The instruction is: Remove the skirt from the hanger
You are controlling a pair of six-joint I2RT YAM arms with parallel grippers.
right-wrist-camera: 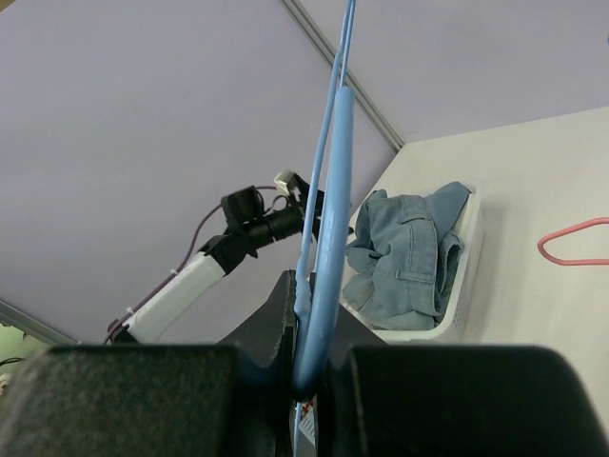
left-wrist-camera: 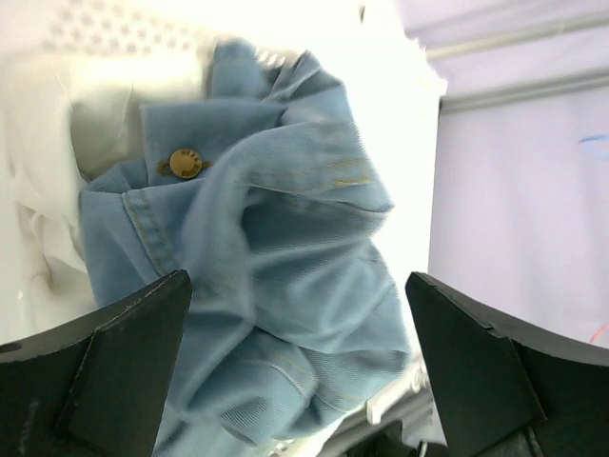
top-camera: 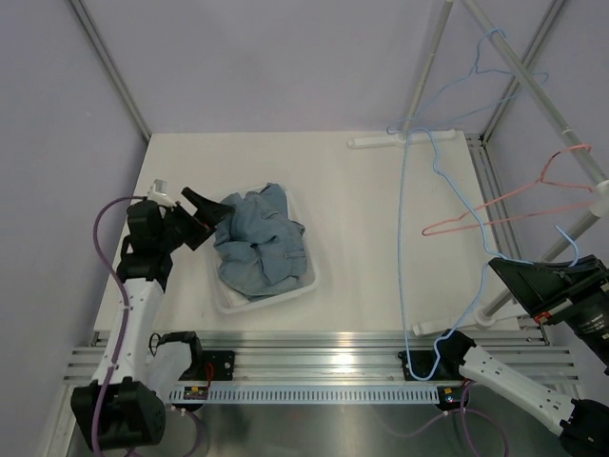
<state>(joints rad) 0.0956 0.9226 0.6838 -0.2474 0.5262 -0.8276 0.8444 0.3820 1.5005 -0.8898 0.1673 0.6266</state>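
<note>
Fully spread left fingers [left-wrist-camera: 124, 371] face skirt [left-wrist-camera: 285, 248]; right fingers [right-wrist-camera: 133, 400] pinch hanger [right-wrist-camera: 328, 238].

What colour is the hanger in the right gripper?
Light blue hanger; shows best in the right wrist view.

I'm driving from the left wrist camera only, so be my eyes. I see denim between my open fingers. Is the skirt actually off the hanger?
Observer: Yes. From above, the skirt lies crumpled in a white bin, with no hanger visible in it.
Operator: Then where is the hanger?
Observer: The right gripper is clamped on a bare blue hanger, at the far right, well apart from the bin.
</note>
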